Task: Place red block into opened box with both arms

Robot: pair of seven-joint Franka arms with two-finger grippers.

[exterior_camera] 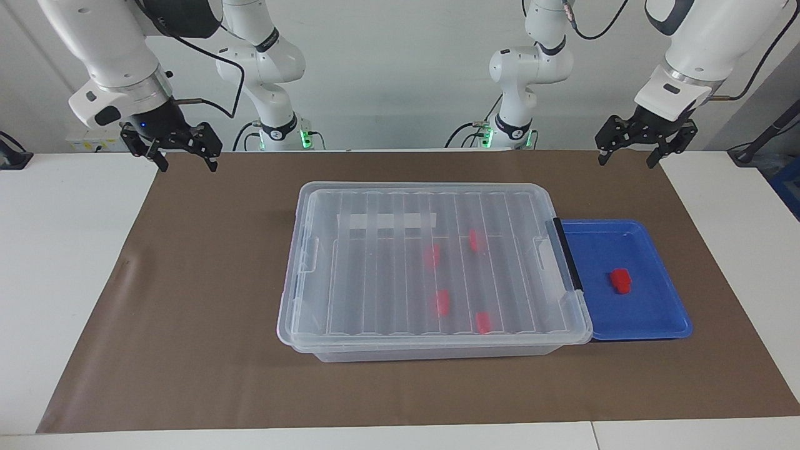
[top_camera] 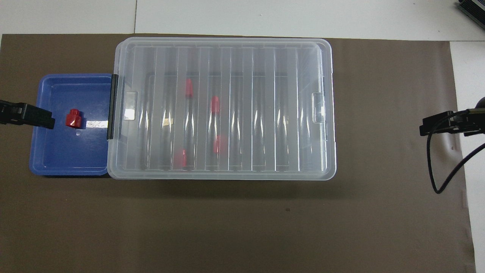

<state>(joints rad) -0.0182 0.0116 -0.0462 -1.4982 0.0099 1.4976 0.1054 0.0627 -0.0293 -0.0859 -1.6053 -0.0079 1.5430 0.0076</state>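
A red block (exterior_camera: 620, 280) (top_camera: 73, 118) lies alone in the blue tray (exterior_camera: 662, 312) (top_camera: 53, 159). The box (exterior_camera: 431, 353) (top_camera: 329, 113) of clear plastic stands mid-mat with its ribbed lid (exterior_camera: 375, 262) lying flat on it. Several more red blocks (exterior_camera: 442, 301) show through the lid. My left gripper (exterior_camera: 627, 159) (top_camera: 45, 120) hangs open and empty over the mat at the left arm's end. The right gripper (exterior_camera: 189, 165) (top_camera: 426, 129) hangs open and empty over the mat at the right arm's end. Both are apart from box and tray.
The brown mat (exterior_camera: 206, 350) covers most of the white table (exterior_camera: 56, 262). The tray touches the box's end with the black handle (exterior_camera: 565, 256). A black cable (top_camera: 443, 178) loops above the right gripper.
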